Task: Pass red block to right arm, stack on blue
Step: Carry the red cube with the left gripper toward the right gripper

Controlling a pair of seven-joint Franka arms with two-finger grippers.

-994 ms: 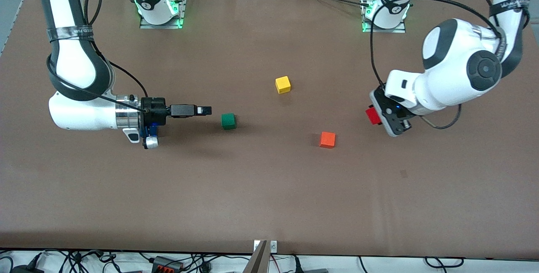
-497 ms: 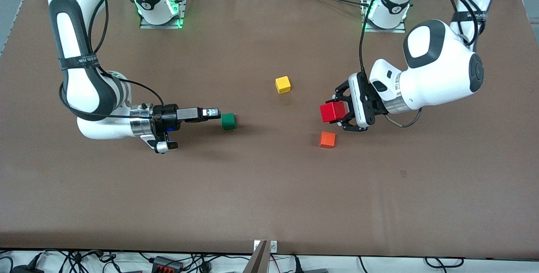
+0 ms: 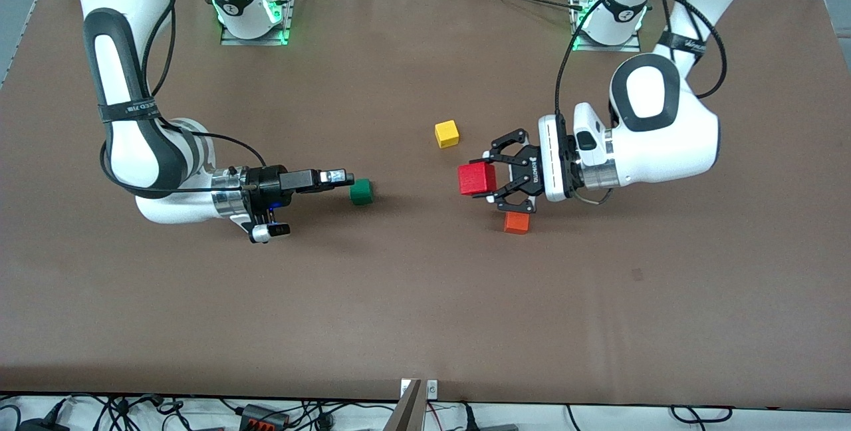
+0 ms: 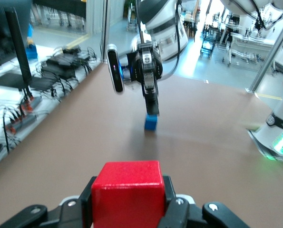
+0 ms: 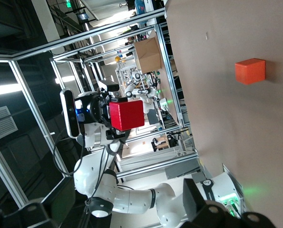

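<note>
My left gripper (image 3: 490,179) is shut on the red block (image 3: 477,179) and holds it in the air over the middle of the table, turned sideways toward the right arm. The block fills the bottom of the left wrist view (image 4: 128,199) and shows in the right wrist view (image 5: 126,115). My right gripper (image 3: 346,179) is open and empty, its fingers one above the other, pointing at the red block. A small cube lies just past its tips. It looks dark green in the front view (image 3: 361,191) and blue in the left wrist view (image 4: 151,123). No other blue cube shows.
An orange cube (image 3: 516,222) lies on the table just under my left gripper, nearer the front camera. A yellow cube (image 3: 447,134) lies farther from that camera than the red block. The brown table (image 3: 425,311) is bare toward the front camera.
My left arm has swung from its end of the table toward the middle, carrying the red block and turning it to face the right arm. My right gripper has moved slightly toward the green-looking cube.
</note>
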